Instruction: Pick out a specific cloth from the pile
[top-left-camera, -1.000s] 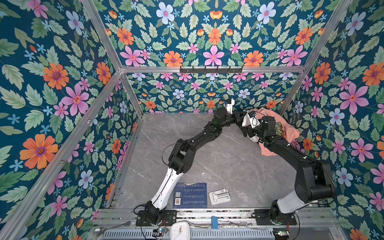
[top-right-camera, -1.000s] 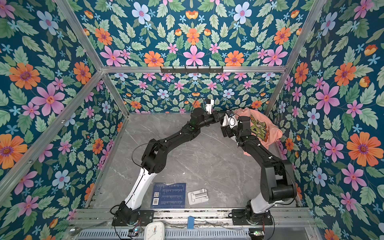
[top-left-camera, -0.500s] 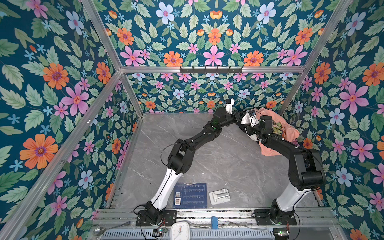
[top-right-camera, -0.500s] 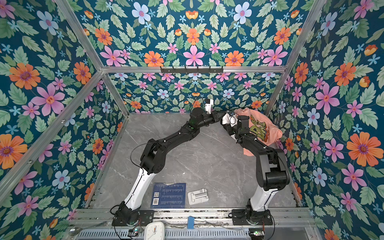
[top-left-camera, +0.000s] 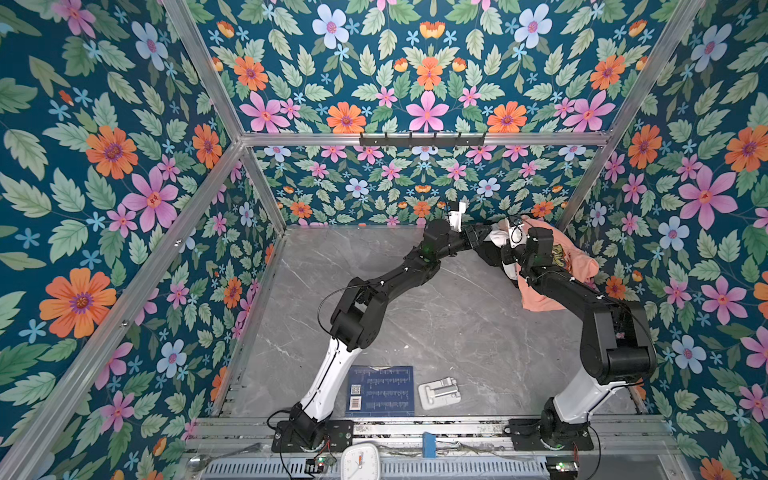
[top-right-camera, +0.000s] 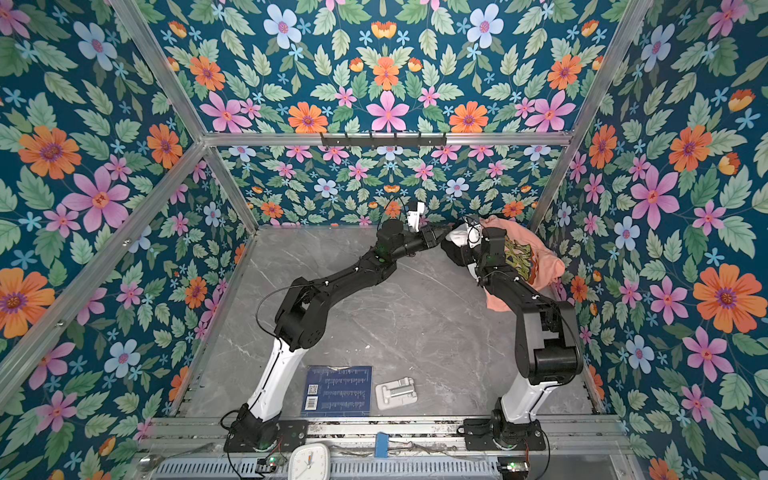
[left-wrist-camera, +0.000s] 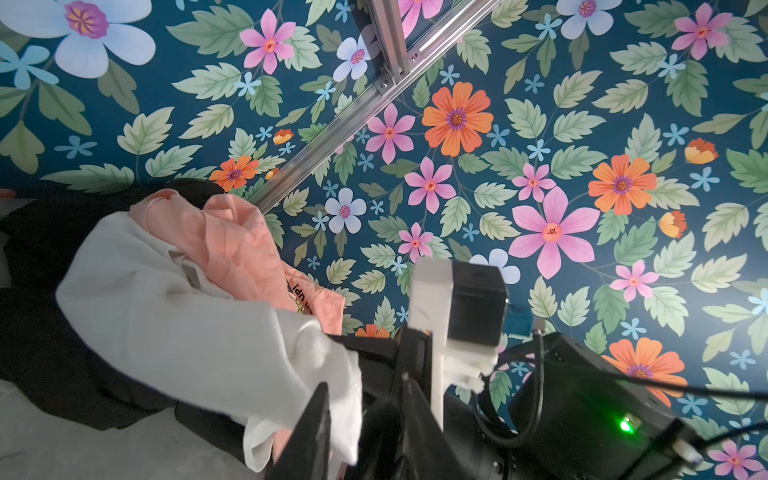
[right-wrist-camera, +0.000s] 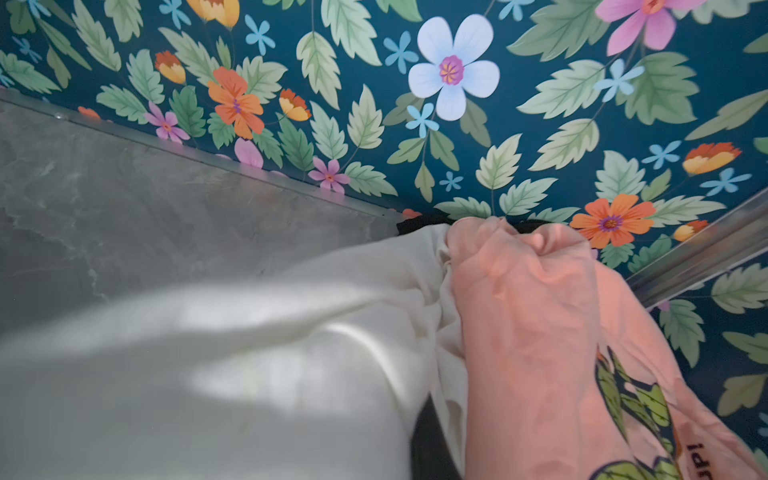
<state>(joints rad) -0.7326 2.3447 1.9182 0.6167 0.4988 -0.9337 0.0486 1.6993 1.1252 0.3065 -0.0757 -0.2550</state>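
A grey marbled worktop (top-left-camera: 415, 316) sits inside floral walls. The pile (top-left-camera: 540, 297) is in its far right corner, with a peach-orange graphic shirt (top-left-camera: 582, 266) over a black garment (left-wrist-camera: 62, 332). The white cloth (left-wrist-camera: 187, 324) lies on the pile's left side. It stretches as a band whose long axis runs leftward along the far edge. The left gripper (top-left-camera: 486, 240) meets the cloth's hem, and it is slightly parted. The right gripper (top-left-camera: 505, 248) is closed, its jaws buried under white fabric.

Bright, even light falls from above, leaving only faint soft shadows on the grey tabletop (top-left-camera: 457, 332), and both top views bow the frame rails (top-left-camera: 178, 241) near the edges. In the right wrist view the white cloth (right-wrist-camera: 208, 374) sits too close, blurred and washed pale.
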